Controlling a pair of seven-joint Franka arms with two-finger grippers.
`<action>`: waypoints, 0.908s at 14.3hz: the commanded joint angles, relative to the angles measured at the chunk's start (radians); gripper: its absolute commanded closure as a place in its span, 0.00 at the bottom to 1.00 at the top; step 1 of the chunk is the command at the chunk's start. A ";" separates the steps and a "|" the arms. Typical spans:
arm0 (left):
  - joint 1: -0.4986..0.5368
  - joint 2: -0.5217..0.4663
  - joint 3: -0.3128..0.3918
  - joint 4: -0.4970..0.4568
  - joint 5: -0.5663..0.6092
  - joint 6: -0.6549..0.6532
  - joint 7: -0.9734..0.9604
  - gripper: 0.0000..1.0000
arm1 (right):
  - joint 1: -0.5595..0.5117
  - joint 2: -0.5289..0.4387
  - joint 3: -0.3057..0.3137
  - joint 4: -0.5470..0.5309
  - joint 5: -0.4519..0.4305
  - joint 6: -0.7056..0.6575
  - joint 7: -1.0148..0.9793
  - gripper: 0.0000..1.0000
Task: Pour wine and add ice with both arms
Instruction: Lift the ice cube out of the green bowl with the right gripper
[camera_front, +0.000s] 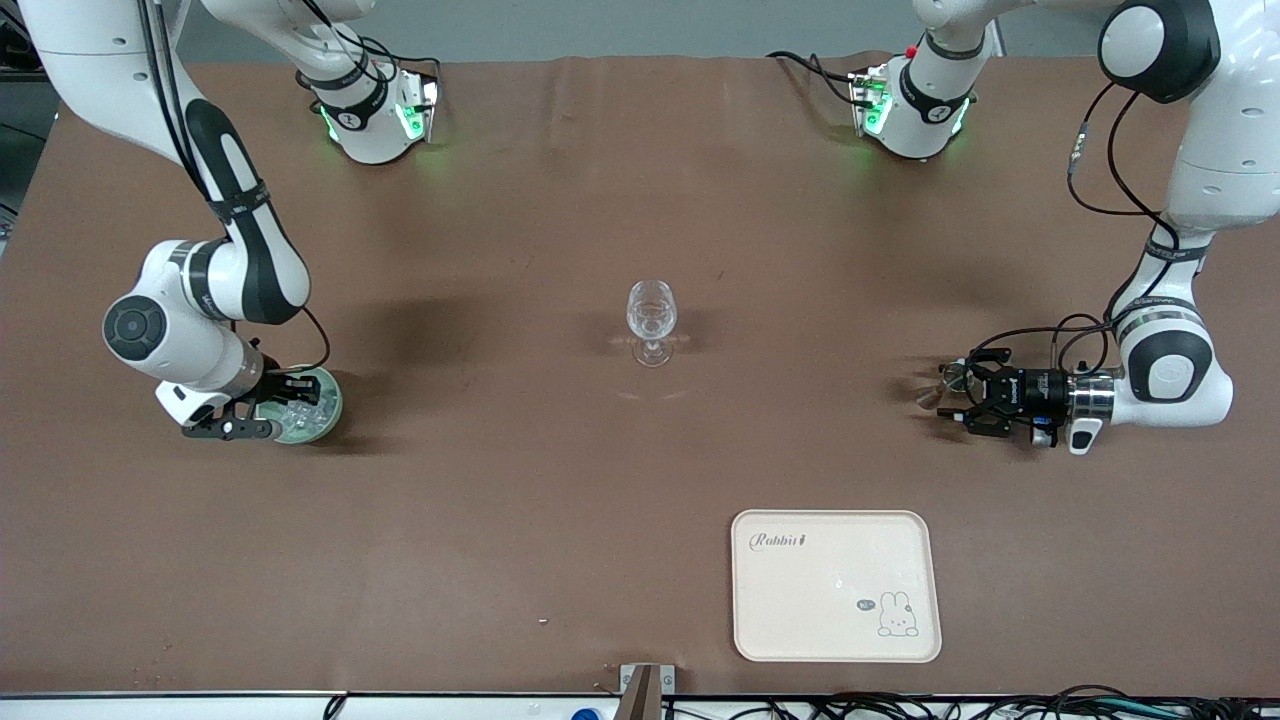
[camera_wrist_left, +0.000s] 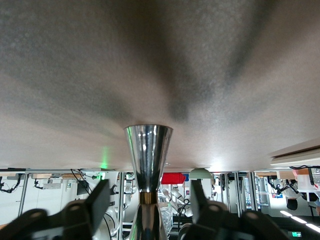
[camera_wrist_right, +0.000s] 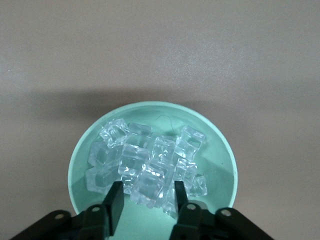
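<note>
Right gripper (camera_wrist_right: 145, 200) is low in the green bowl (camera_wrist_right: 220, 165) at the right arm's end of the bench (camera_front: 500, 500). Its fingers stand apart on either side of one cube at the edge of the ice (camera_wrist_right: 145, 162) pile; whether the pads already bear on that cube I cannot tell. The rest of the ice lies heaped in the bowl directly ahead of the fingertips.

Left gripper (camera_front: 962, 395) lies sideways, low over the bench at the left arm's end. A shiny metal flared vessel (camera_wrist_left: 148, 150) sits between its fingers, which are spread and clear of it on both sides, with a gap visible each side in the wrist view.

Wine glass (camera_front: 651, 322) stands upright mid-bench, well apart from both grippers, and looks clear; no wine seen in it.

Risks, as judged:
- The cube is slick and faceted; an off-centre pinch could squirt it out or drag neighbours over the rim.
- The flared vessel narrows toward the fingers; a slack grip may let it slide or tip and spill.
- The glass is tall on a thin stem; a dropped cube or a nudge could topple it.

Writing: the cream tray (camera_front: 770, 600) reads "Rabbit", with a small rabbit drawing.
</note>
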 joint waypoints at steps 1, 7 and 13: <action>0.004 0.008 -0.003 0.007 -0.018 -0.017 0.011 0.34 | 0.006 -0.015 -0.003 -0.020 0.012 0.005 0.009 0.68; 0.004 0.010 -0.003 0.008 -0.018 -0.038 0.011 0.43 | 0.006 -0.016 -0.003 -0.017 0.012 -0.013 0.009 0.95; 0.006 0.011 -0.002 0.014 -0.017 -0.041 0.012 0.52 | 0.001 -0.073 -0.003 0.043 0.011 -0.068 0.007 0.95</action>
